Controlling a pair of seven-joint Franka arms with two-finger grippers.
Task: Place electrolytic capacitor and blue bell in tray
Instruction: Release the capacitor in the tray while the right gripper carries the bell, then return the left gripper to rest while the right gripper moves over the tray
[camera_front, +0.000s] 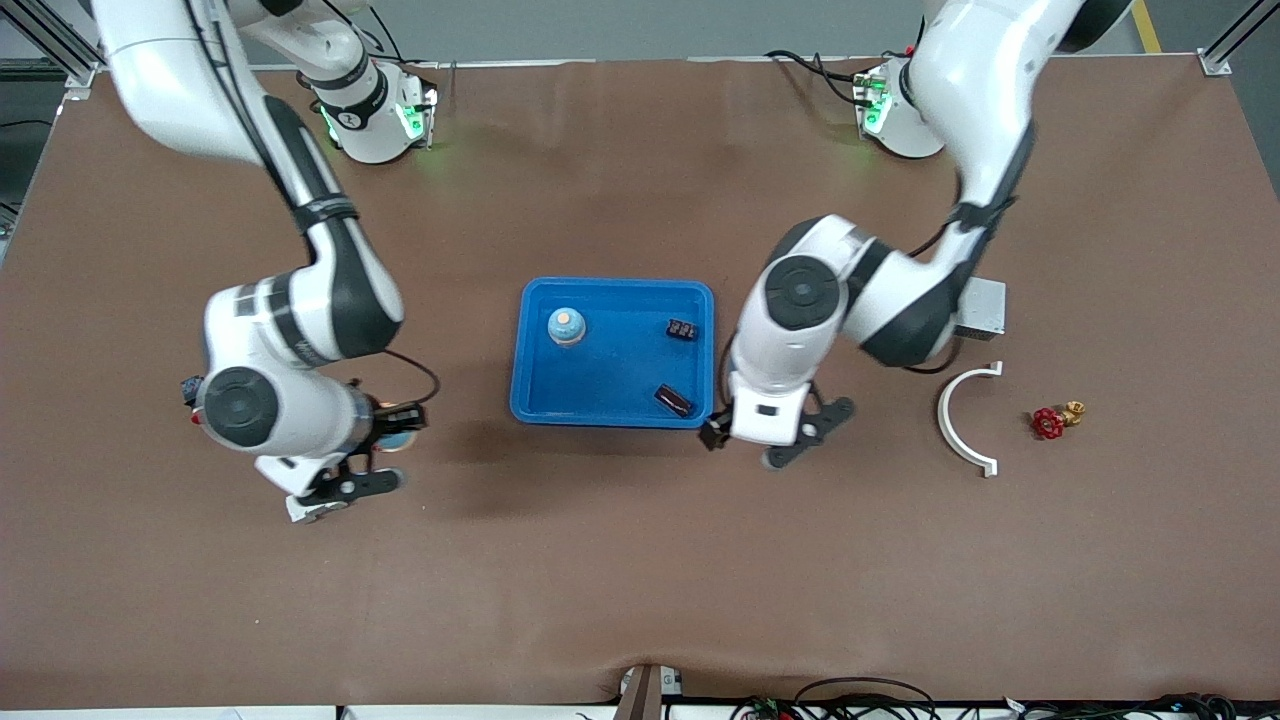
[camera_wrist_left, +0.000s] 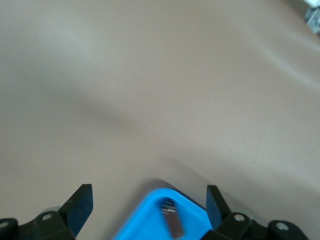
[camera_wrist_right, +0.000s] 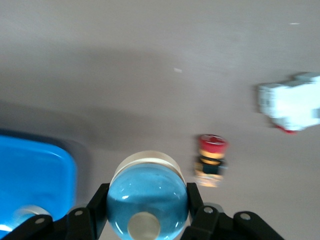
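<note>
- The blue bell (camera_wrist_right: 147, 200) is up in the air, clamped between the fingers (camera_wrist_right: 97, 207) of the right gripper (camera_wrist_right: 146, 212), over bare table toward the right arm's end and clear of the tray.
- The tray (camera_front: 612, 290) lies mid-table between the two arms.
- In it are a small dark part (camera_front: 673, 400) near the corner nearest the front camera on the left arm's side, another small dark part (camera_front: 682, 329) farther from the camera, and a pale blue round thing with an orange top (camera_front: 566, 325) toward the right arm's side. Which of the dark parts is the capacitor I cannot tell.
- The left gripper (camera_front: 770, 445) hangs just off that near corner of the tray, jaws spread wide and holding nothing.
- Toward the left arm's end lie a white curved bracket (camera_front: 960, 420), a red-handled brass valve (camera_front: 1056, 419) and a grey metal box (camera_front: 982, 308).
- The right wrist view shows a red push-button (camera_wrist_right: 212, 160) and a white block (camera_wrist_right: 290, 106) on the table.
</note>
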